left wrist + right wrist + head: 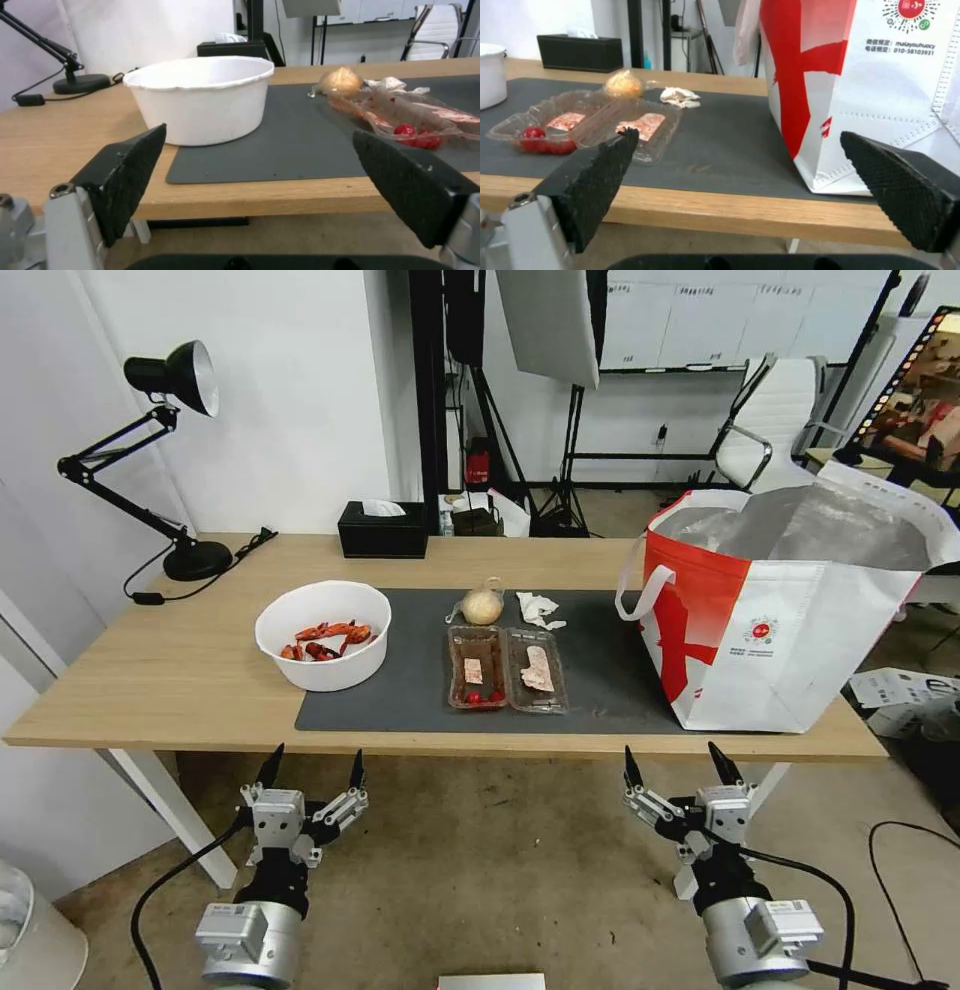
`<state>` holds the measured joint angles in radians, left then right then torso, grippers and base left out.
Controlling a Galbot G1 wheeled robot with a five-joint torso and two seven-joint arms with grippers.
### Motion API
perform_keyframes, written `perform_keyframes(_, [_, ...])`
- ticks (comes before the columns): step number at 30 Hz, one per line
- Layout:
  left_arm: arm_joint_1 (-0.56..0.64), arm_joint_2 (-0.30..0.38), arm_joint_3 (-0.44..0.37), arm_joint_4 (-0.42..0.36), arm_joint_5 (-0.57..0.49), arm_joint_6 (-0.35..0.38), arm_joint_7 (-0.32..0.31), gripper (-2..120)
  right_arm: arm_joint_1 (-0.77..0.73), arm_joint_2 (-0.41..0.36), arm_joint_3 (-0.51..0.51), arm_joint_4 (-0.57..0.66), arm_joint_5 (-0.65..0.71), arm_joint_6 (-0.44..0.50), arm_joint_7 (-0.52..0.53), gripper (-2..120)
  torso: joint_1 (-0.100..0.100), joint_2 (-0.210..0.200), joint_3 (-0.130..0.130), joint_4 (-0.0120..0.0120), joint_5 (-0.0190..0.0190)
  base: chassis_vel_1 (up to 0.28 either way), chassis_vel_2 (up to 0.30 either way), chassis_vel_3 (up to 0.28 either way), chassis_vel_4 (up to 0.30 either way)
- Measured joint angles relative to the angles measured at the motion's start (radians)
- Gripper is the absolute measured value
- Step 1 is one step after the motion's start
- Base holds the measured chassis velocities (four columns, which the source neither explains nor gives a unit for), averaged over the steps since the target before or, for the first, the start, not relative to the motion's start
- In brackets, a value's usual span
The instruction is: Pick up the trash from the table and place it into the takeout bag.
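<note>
Item: clamshell tray point(507, 668), long axis across the worktop point(150, 670), nearer my right hand point(683, 770). Left hand point(312, 770), like it, wide open, empty. Takeout bag point(790, 640) far right.

the table point(150, 670) is showing a light wood grain with a dark grey mat point(400, 690) on it. the bowl point(322, 635) is looking plain white with red shells point(325, 638) inside. the clamshell tray point(505, 668) is sitting clear, holding pinkish scraps and red bits. the knotted bag point(482, 604) is glowing yellowish, the tissue point(538, 608) white. the takeout bag point(790, 645) is sporting red-and-white panels, silver lining and a round red logo.
</note>
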<state>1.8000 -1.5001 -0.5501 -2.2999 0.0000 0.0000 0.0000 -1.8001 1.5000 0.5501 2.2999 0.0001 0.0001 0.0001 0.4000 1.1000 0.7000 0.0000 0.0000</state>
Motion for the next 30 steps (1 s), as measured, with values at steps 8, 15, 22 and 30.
perform_keyframes(8, [0.000, 0.000, 0.000, 0.000, 0.000, 0.000, 0.000, 100, 0.000, 0.000, 0.000, 0.000, 0.000, 0.000, 0.000, 100, 0.000, 0.000, 0.000, 0.0000, 0.0000, 0.000, 0.000, 0.000, 0.000])
perform_keyframes(15, [0.000, 0.000, 0.000, 0.000, 0.000, 0.000, 0.000, 100, 0.000, 0.000, 0.000, 0.000, 0.000, 0.000, 0.000, 100, 0.000, 0.000, 0.000, 0.0000, 0.0000, 0.000, 0.000, 0.000, 0.000])
perform_keyframes(22, [0.000, 0.000, 0.000, 0.000, 0.000, 0.000, 0.000, 100, 0.000, 0.000, 0.000, 0.000, 0.000, 0.000, 0.000, 100, 0.000, 0.000, 0.000, 0.0000, 0.0000, 0.000, 0.000, 0.000, 0.000])
perform_keyframes(30, [0.010, -0.018, 0.000, -0.037, -0.053, 0.080, -0.026, 100, 0.005, -0.067, 0.030, 0.016, 0.070, -0.061, -0.005, 100, 0.000, 0.000, 0.000, -0.0001, 0.0001, 0.000, 0.000, 0.000, 0.000])
